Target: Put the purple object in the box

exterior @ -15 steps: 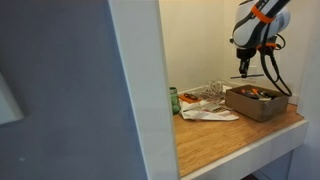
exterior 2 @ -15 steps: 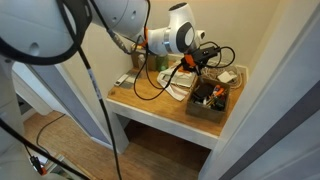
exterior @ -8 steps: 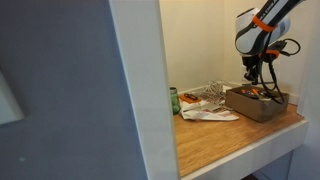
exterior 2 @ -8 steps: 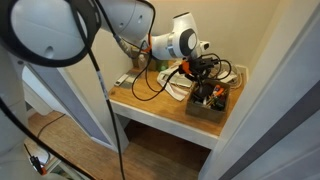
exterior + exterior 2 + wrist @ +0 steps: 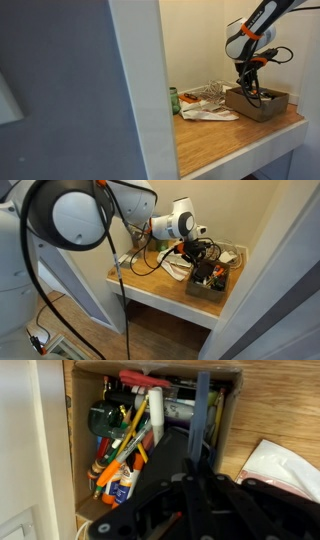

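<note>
You cannot tell how the jaws stand above the box [image 5: 170,369], but you can spot the purple object; it is likely light and stiff, best pinched mid-length.

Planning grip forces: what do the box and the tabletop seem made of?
The box looks like brown cardboard, matte, with thin flat walls. The tabletop looks like light wood or wood-look laminate, smooth with faint grain streaks; which one cannot be told.
</note>
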